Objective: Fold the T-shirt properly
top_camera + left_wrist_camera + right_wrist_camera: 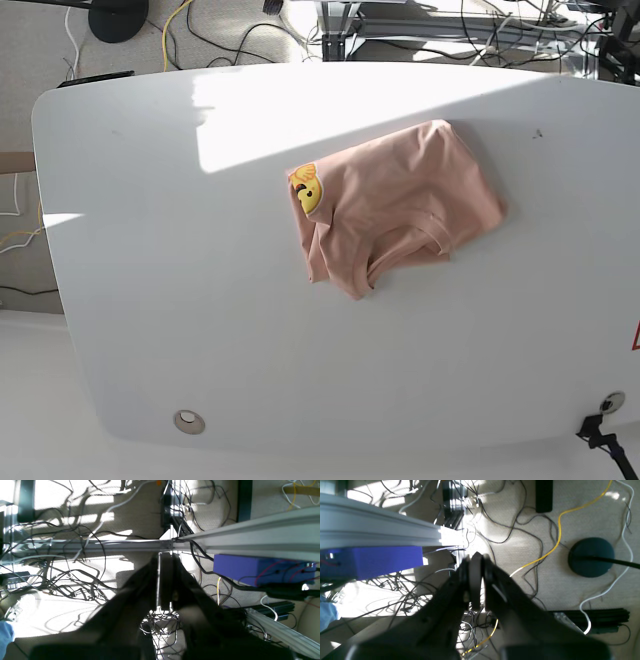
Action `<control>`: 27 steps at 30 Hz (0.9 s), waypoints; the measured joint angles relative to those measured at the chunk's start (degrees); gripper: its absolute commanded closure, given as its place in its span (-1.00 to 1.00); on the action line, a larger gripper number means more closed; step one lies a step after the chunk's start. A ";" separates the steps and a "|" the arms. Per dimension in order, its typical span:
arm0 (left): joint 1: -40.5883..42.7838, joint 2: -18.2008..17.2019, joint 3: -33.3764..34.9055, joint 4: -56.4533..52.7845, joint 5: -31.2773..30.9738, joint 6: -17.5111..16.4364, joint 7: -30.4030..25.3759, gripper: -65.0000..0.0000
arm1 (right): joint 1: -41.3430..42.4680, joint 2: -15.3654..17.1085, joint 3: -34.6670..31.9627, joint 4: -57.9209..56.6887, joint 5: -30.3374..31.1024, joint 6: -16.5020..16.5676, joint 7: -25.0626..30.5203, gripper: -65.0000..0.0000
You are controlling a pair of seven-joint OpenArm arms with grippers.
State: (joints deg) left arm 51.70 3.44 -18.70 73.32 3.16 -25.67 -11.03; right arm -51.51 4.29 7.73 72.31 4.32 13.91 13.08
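The salmon-pink T-shirt [400, 200] lies crumpled in a loose bundle on the white table [150, 250], right of centre toward the far edge. A small yellow cartoon print [307, 190] shows at its left edge. Neither arm shows in the base view. In the left wrist view my left gripper [165, 580] has its dark fingers pressed together, empty, over the floor. In the right wrist view my right gripper [475, 580] is likewise shut and empty. Neither wrist view shows the shirt.
Both wrist views look at carpet strewn with cables, an aluminium rail [250, 537] and a purple box [260, 568]. A dark round stand base [591, 557] sits on the floor. The table has a round hole [187, 421] near its front left edge.
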 measured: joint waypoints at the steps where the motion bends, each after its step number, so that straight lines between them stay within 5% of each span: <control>1: -1.84 0.00 -0.11 -3.15 0.24 -0.07 0.33 1.00 | 1.46 0.00 0.02 -3.43 0.02 0.26 0.52 1.00; 20: -33.14 -9.18 2.64 -52.78 0.46 0.63 -0.37 1.00 | 27.58 -0.17 -0.17 -40.13 -0.07 0.52 2.14 1.00; 23: -36.68 -9.35 2.78 -58.05 5.60 0.68 1.25 1.00 | 30.56 -0.28 -0.17 -45.11 -0.13 0.50 1.62 1.00; 27: -40.02 -9.86 2.73 -60.92 10.01 8.94 1.46 1.00 | 34.47 -0.04 -0.15 -49.68 -0.07 0.48 1.86 1.00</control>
State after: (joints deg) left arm 11.68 -6.42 -15.97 12.40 13.17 -16.73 -9.56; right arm -17.04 4.25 7.57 22.63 4.25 14.39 14.94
